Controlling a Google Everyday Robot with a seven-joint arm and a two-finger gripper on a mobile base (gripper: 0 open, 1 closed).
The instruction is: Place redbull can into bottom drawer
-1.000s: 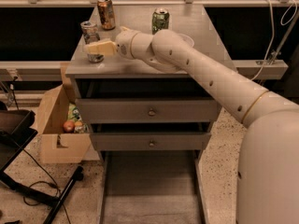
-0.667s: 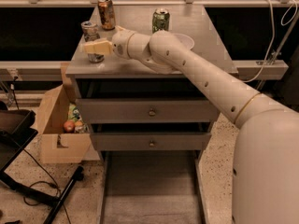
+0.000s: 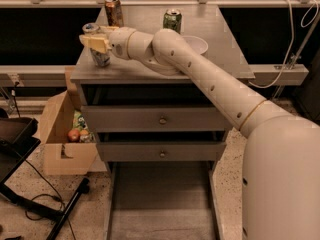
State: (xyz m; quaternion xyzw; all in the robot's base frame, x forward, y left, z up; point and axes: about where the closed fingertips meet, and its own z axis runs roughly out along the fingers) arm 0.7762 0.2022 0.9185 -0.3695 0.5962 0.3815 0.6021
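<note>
- Redbull can (image 3: 101, 58) stands at the cabinet top's (image 3: 225, 54) front-left corner, gripper (image 3: 95, 41) against its upper half; grip closed or not, I cannot tell.
- Judged light, thin-walled, slick: take mid-body, gently, upright.
- Bottom drawer (image 3: 160, 199) stands open below.

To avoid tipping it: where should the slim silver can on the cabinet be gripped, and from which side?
Its middle, sideways from the right: the can stands upright, tall and narrow. The end effector is at its upper half.
</note>
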